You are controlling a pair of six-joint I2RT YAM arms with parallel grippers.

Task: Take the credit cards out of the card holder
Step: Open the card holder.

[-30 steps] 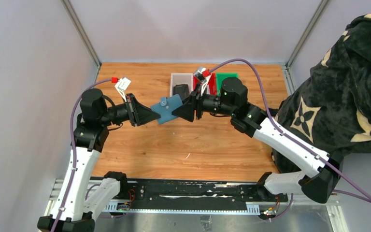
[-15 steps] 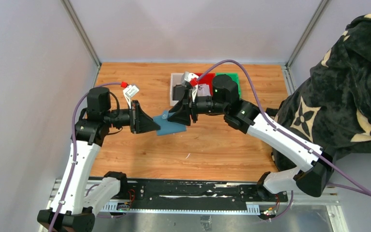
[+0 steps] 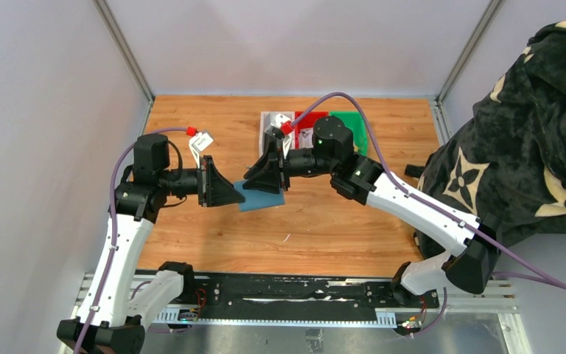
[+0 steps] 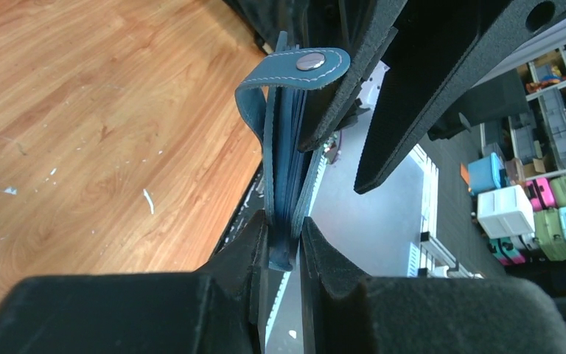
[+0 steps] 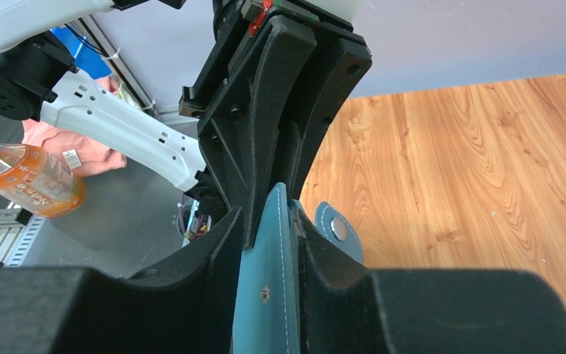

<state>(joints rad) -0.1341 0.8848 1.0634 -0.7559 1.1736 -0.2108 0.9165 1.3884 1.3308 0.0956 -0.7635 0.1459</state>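
**Card holder held by the left arm above the table**

Nearest us, the two arm bases sit on the black rail [image 3: 295,295] at the table's [image 3: 324,228] front edge. From there each arm reaches inward toward the middle.

Left fingers [image 4: 239,258]: closed tight on one end of the card holder [image 4: 284,169]. In the left wrist view we see its blue layers edge-on, squeezed between the two pads.

The card holder is held up off the wood, spanning the short gap between the two sets of fingers, roughly over the table's centre. Its tab [image 4: 280,66] arches over the top edge, metal stud facing up, and the tab's end rests against one black finger of the other arm.

Credit cards: we cannot tell any apart from the holder's stacked layers.

Right fingers [image 5: 217,280]: closing on the opposite end of the holder. In the right wrist view both pads are still open around one blue layer, so we note it as not yet gripped.

Farther back, a white bin [image 3: 263,129], a red one [image 3: 304,118] and a green one [image 3: 357,125] stand side by side near the rear edge, partly hidden by the right arm.

A dark patterned garment [image 3: 530,147] bulks beyond the table's right side.
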